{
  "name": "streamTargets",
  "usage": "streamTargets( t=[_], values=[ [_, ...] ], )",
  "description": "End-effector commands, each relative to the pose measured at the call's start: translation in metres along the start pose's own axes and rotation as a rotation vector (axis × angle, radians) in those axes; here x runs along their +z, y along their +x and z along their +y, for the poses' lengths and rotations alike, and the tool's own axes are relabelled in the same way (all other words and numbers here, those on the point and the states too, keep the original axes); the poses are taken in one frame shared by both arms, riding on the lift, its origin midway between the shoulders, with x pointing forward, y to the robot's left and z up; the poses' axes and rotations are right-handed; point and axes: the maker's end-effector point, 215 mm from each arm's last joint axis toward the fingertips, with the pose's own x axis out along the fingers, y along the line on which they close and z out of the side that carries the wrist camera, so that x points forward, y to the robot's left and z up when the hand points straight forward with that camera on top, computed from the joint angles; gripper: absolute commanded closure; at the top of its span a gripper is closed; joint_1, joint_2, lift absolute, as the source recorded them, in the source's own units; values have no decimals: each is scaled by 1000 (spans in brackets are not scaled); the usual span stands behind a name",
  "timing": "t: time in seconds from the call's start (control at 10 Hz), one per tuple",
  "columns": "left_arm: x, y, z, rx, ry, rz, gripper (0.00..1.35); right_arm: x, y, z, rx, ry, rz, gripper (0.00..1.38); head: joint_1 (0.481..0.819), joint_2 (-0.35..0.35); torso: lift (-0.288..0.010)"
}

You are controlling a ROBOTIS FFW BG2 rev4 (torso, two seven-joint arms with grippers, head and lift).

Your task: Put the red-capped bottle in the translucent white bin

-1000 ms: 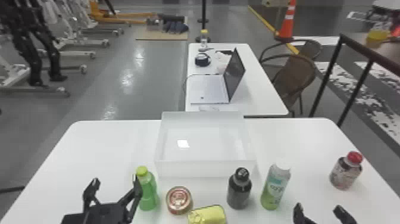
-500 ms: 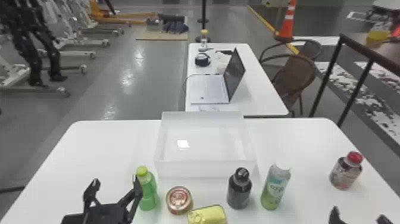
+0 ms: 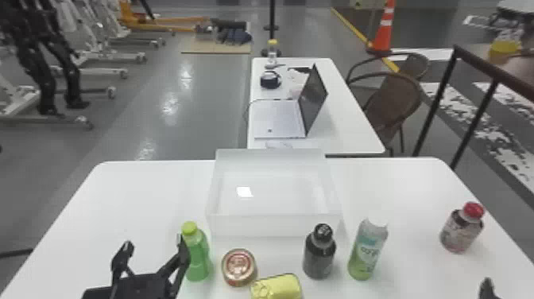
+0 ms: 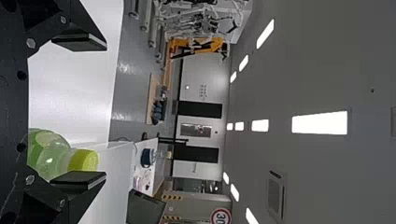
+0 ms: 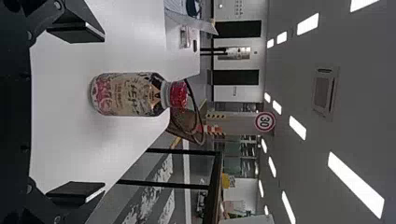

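White table: under the translucent white bin, reaching out to its left, to its right and on its near side.
Second table: beyond the bin's far side.
Brown chair: beyond the bin and off to its right, beside the second table.
Translucent white bin: the landmark, sitting on the white table with its top open.
Laptop: past the bin's far wall, opened up on the second table.
Left gripper: near side of the bin and to its left, fingers spread wide with nothing between them; one finger is right by the green bottle, and I cannot tell if they touch.
Right gripper: near side of the bin and well to its right; the right wrist view has its fingers wide apart, the red-capped bottle lined up between them and touching neither.
White-capped bottle: upright, just off the bin's near right corner.
Green bottle: upright, just off the bin's near left corner.
Dark bottle: upright, before the right part of the bin's near wall.
Red-capped bottle: upright on the white table, outside the bin, well apart to its right.
Yellow can: on its side, nearer the robot than the bin's near wall.
Round tin: before the left part of the bin's near wall, between the green bottle and the yellow can.
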Motion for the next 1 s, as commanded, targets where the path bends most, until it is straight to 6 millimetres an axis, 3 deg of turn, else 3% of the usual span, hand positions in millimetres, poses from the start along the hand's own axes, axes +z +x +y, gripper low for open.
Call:
streamTargets(
  t=[0.0,0.9],
  values=[
    [0,0,0,0,-3,1,303,0,10,-11,7,-16,-10,167,549,0,-100],
    [-3,-2,-1,-1,-16,6,303,10,82,-40,178,-37,21,167,549,0,-100]
  ],
)
